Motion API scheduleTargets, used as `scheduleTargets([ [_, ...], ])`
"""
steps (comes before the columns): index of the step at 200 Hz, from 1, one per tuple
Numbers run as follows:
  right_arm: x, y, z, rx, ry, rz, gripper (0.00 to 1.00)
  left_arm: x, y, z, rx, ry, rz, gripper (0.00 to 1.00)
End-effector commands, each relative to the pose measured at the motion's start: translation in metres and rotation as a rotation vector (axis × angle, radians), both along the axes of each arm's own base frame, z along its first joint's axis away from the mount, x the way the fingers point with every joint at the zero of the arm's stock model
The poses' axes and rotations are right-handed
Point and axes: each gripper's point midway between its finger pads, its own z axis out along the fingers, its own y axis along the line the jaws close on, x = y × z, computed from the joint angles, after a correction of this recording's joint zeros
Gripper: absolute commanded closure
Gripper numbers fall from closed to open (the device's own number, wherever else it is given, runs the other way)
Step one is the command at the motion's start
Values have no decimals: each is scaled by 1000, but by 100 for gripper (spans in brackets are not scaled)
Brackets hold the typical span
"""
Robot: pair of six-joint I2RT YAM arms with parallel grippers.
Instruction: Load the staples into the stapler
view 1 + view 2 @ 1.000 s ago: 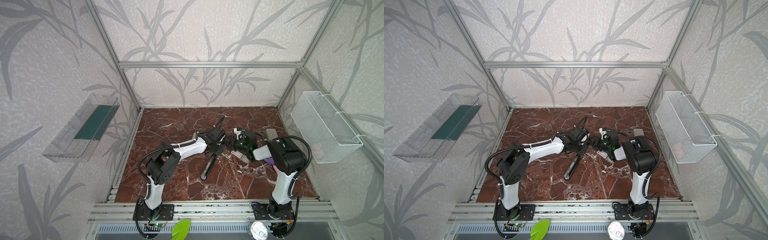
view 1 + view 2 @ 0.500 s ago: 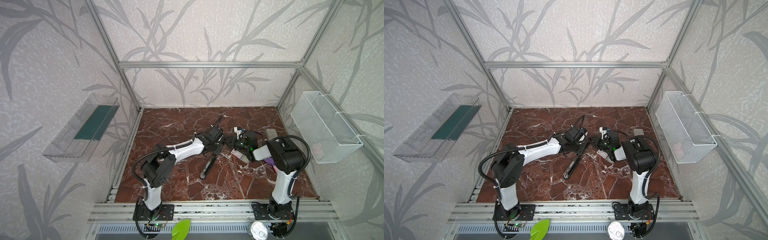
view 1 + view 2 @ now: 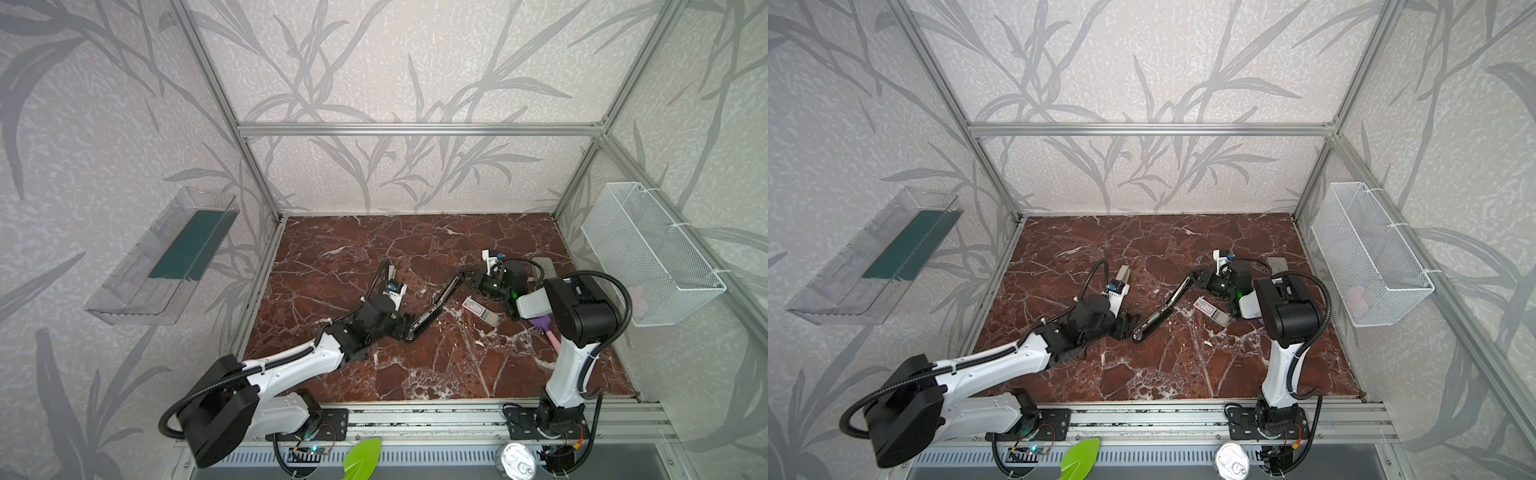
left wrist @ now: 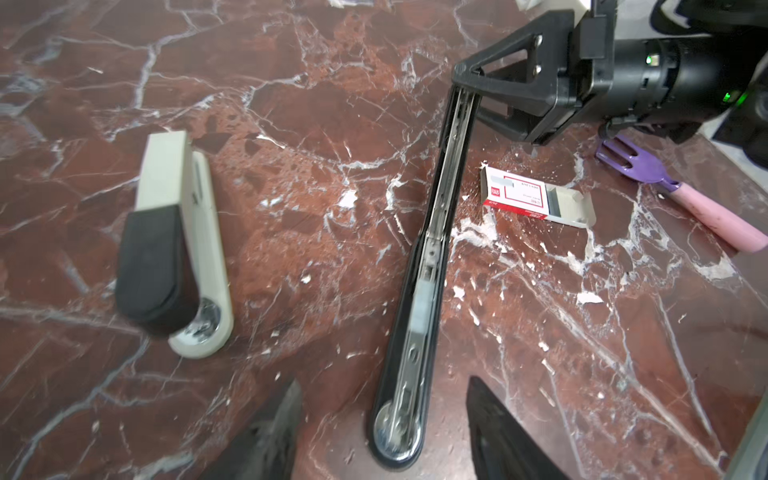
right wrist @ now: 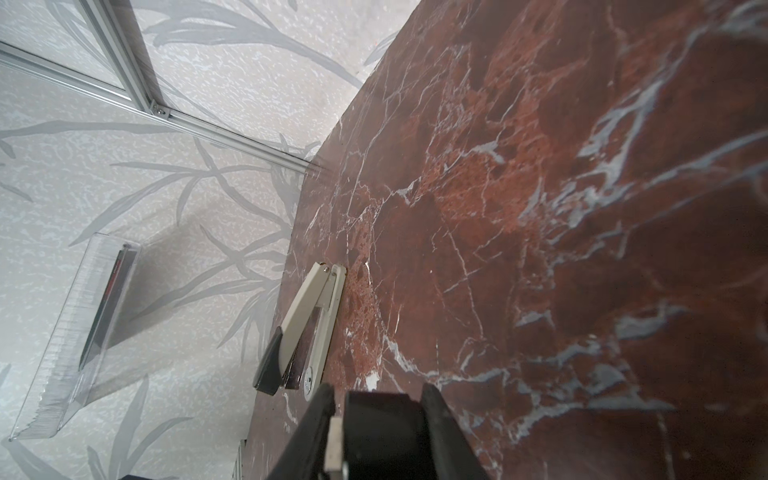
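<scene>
Desk (image 3: 415, 249) layout, everything referenced to the black stapler (image 4: 419, 299): it lies swung fully open, flat on the desk, with the metal rail facing up. Beige stapler (image 4: 174, 249) lies closed, well apart on the left arm's side. Right fingers (image 4: 511, 54) are clamped on the stapler's far end and pin it. Left fingers (image 4: 270, 432) are spread wide at its rounded near end, one each side, touching nothing. Purple-and-pink fork (image 4: 681, 195) lies on the right arm's side, beyond the box. Staples (image 4: 523, 195) sit just beside the stapler's far half on the right arm's side, flat on the desk, with the grey inner tray slid partly out of the sleeve. Step, as I read it: stapler is opened and braced, staples not yet picked. Can't tell whether the rail already holds any. Next move falls to the left fingers: close on the stapler's rounded near end, while the right side keeps the rail steady.
</scene>
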Motion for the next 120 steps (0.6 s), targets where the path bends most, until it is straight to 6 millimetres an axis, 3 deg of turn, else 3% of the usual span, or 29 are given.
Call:
scheduleTargets([
  [1, 7, 4, 34, -4, -110, 30, 71, 3, -3, 21, -119, -99, 8, 35],
  [16, 7, 4, 34, -4, -112, 33, 71, -6, -9, 15, -166, -117, -52, 36],
  [42, 4, 5, 34, -7, -110, 37, 71, -5, -3, -3, -186, -128, -22, 38],
  [78, 4, 5, 37, -16, -120, 47, 71, -16, -23, -23, -193, -79, -144, 43],
  [120, 6, 6, 42, -23, -132, 51, 71, -22, -29, -40, -240, -84, -181, 46],
])
